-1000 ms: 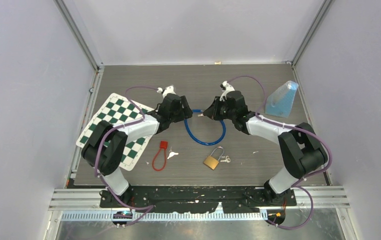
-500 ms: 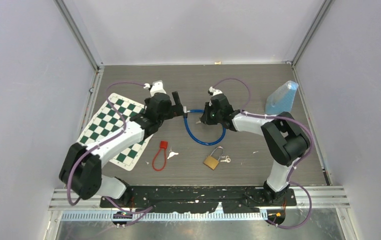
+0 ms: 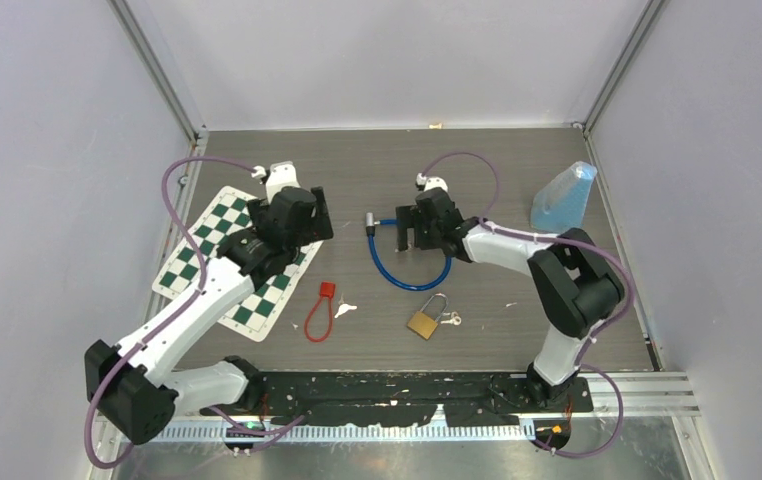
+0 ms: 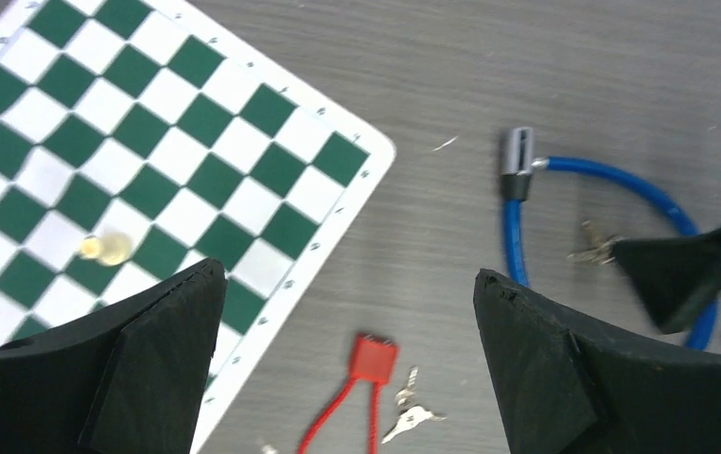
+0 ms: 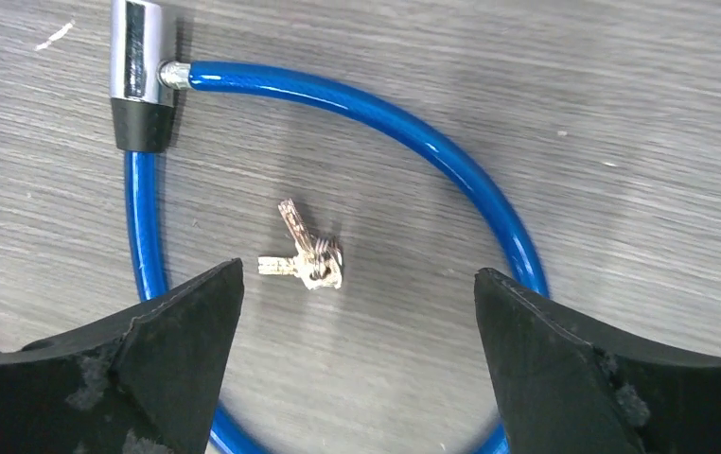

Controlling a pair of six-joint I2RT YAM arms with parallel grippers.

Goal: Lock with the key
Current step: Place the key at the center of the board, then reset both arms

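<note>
Once you backed the left gripper (image 4: 347,274) and right gripper (image 5: 357,276) off, both wide open and empty, the blue cable lock (image 5: 432,147) lay closed on the grey table (image 3: 517,180), small silver keys (image 5: 305,257) loose inside its loop; locking looked done.

Bright even light, faint shadows (left wrist view perhaps softer).

In the right wrist view, the lower part of the blue cable lock (image 5: 404,128) is cut off by the bottom edge and partly covered by the fingers (image 5: 584,378) of the right gripper (image 5: 357,274). In the left wrist view, the red cable lock (image 4: 373,359) is cut off below, and the kind of the small piece (image 4: 103,248) on the chessboard (image 4: 196,123) cannot be told.
</note>
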